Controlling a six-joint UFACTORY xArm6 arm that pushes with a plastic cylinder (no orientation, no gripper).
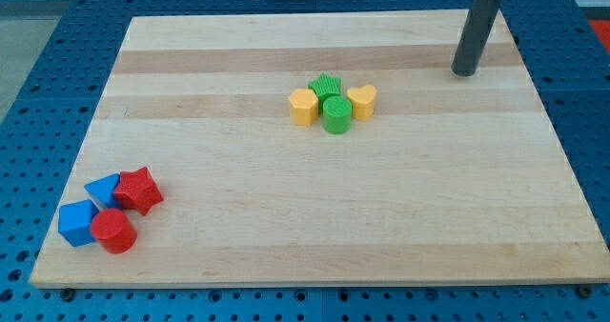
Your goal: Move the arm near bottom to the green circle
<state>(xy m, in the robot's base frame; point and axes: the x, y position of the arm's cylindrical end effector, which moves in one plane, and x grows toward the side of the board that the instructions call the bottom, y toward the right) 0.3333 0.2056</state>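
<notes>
The green circle (336, 114) stands a little above the board's middle, in a tight cluster. A green star (326, 86) is just above it, a yellow hexagon (303, 106) on its left, a yellow heart (362, 101) on its right. My tip (463, 72) rests on the board at the view's upper right, well to the right of the cluster and slightly above it, apart from every block.
At the view's lower left sits a second cluster: a blue triangle (101, 189), a red star (139, 190), a blue cube (77, 222) and a red circle (115, 231). The wooden board (315, 227) lies on a blue perforated table.
</notes>
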